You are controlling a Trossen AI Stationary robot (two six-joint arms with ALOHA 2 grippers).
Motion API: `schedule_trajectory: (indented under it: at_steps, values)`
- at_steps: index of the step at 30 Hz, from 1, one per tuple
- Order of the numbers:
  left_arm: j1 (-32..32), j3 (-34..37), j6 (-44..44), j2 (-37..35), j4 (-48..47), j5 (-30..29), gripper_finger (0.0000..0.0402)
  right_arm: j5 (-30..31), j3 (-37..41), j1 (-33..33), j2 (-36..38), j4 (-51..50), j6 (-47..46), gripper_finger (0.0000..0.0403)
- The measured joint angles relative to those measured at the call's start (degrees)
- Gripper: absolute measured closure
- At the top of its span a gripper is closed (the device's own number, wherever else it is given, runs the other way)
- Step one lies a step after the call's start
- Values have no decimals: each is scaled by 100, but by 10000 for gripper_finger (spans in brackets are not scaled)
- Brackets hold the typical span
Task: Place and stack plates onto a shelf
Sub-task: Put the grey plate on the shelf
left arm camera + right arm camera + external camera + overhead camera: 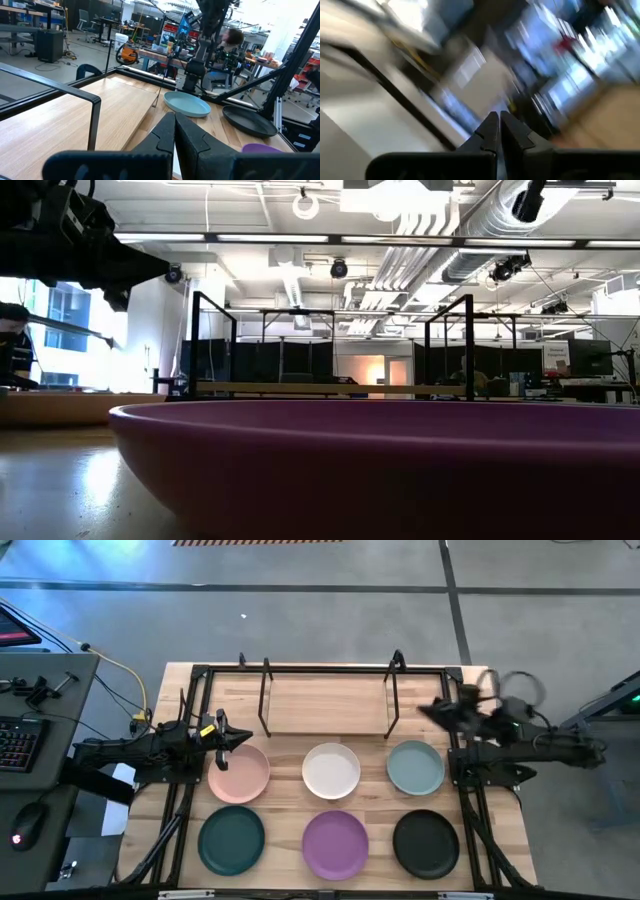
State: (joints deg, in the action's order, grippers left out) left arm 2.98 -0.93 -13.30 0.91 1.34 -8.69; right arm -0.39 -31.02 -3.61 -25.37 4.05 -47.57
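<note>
Six round plates lie flat on the table in two rows. In the far row are pink (238, 773), white (331, 770) and pale blue-grey (415, 767) plates. In the near row are dark teal (231, 841), purple (335, 844) and black (425, 844) plates. The shelf (328, 703) stands behind them, and its wooden board is bare. My left gripper (240, 737) is shut and hovers above the pink plate's far edge, pointing toward the table's right. My right gripper (430, 710) is shut and blurred, raised near the shelf's right end, beyond the blue-grey plate. Its fingers (499, 120) show closed together.
The shelf's black rod uprights (266, 698) (393, 695) rise at both ends of its board. Black frame rails (180, 810) run along the table's left and right sides. A desk with a keyboard (18, 740) and a mouse stands left of the table. The purple plate (380, 460) fills the lower part of the low view.
</note>
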Motion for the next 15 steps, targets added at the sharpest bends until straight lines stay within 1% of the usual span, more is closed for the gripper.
schedule_trajectory:
  at_steps: [3,5,7,11,15]
  values:
    - [-2,0,0,0,0,0,401,-357,-823,231,-746,-1973,133,396]
    - [-1,0,0,0,0,-2,401,-641,-1281,413,-1231,-3089,155,381]
    - [-2,0,0,0,0,-1,401,-849,-1624,644,-1653,-3957,134,358]
    - [0,0,0,0,0,-1,402,-976,-1891,1155,-2296,-4944,-196,302]
    - [-1,0,0,0,0,-1,401,-966,-1662,1625,-2744,-5452,-941,250]
